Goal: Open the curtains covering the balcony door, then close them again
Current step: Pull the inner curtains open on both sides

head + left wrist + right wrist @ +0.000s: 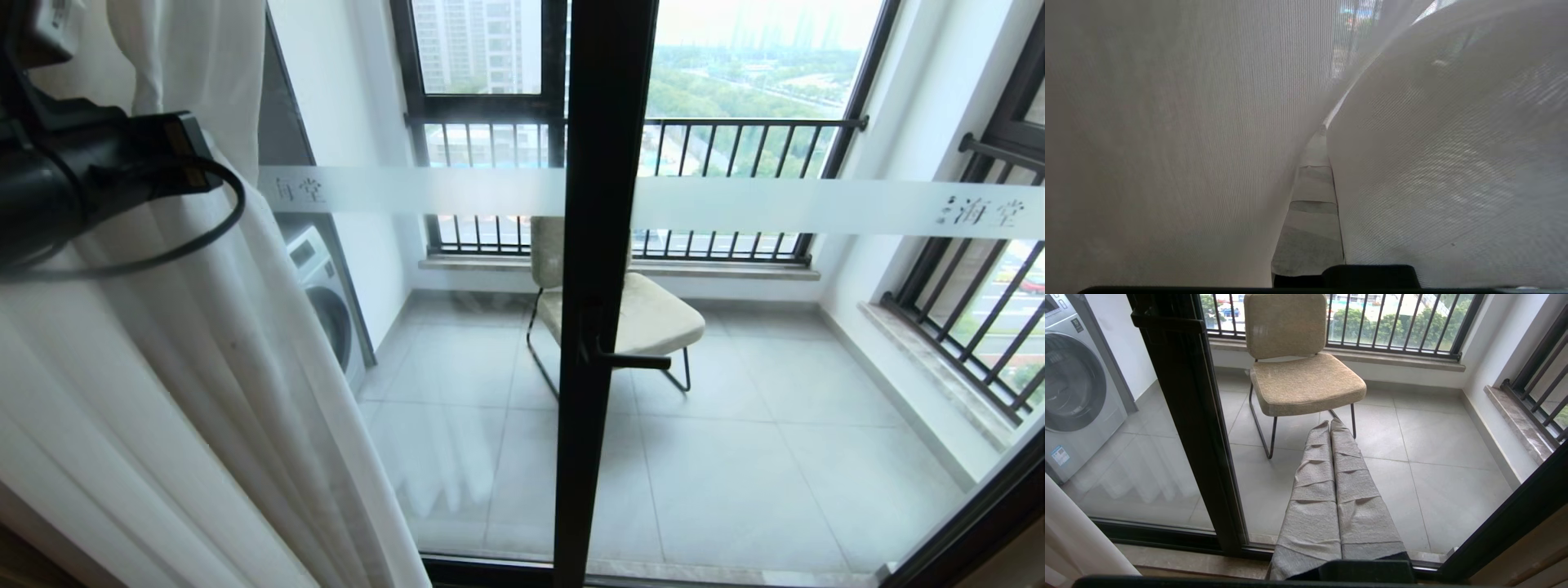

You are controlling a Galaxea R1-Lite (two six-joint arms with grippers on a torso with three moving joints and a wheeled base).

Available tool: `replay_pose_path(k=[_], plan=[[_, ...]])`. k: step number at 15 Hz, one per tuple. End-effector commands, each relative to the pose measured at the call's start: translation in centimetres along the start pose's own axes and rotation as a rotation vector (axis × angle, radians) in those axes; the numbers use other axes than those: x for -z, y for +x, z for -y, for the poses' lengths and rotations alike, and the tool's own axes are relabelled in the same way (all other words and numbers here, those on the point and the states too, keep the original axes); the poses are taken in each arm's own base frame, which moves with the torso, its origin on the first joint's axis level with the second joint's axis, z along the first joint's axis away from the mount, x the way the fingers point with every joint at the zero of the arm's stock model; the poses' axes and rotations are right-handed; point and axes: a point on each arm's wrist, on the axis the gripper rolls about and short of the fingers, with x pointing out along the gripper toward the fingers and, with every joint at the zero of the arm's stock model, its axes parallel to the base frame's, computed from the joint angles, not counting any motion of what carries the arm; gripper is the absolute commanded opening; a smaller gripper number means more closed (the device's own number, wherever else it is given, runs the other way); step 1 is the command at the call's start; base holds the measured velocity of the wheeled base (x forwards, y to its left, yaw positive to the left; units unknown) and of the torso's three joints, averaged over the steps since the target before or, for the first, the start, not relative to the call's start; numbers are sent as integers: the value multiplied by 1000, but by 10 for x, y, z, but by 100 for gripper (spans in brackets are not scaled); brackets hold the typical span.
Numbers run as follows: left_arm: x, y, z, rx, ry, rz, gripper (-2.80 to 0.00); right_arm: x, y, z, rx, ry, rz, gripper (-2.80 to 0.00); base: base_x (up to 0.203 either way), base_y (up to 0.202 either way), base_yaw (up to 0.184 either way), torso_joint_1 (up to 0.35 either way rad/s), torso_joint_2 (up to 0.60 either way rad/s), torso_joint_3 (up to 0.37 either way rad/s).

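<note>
Two pincers belong to us, and only one is busy. Our left gripper point(1310, 204) has its fingers pressed together, with curtain cloth caught between them. It is poked into the folds of the curtains point(188, 392), so thin white cloth wraps it on both sides. We think it sits there to pinch the cloth and pull it sideways.

Our right gripper point(1331, 490) hangs low by the glass, fingers together too, holding nothing. It looks parked.

The curtains hang bunched at our left side of the balcony door point(604, 245). They are long and thin, running from up high down to the floor, and their folds lean a little toward the glass at the bottom. The door stands straight up and is mostly bare, so we can see its handle point(629, 359), the chair point(653, 318) and the washing machine point(326, 302) outside. We guess the opening part is nearly done.
</note>
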Motion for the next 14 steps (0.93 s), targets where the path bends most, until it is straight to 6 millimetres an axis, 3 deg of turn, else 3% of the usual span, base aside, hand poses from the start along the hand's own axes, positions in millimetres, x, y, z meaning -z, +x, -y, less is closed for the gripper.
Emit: replay_pose_path(k=[1,14], plan=[[5,-1,-1,-30,3,-13,-280,0,0,0,-1,-1,0,-280,0,0,0,0,0,0],[8,1,-3,-38,5,-25,-280,0,0,0,-1,-1,0,-280,1,4,-1,0,0,0]])
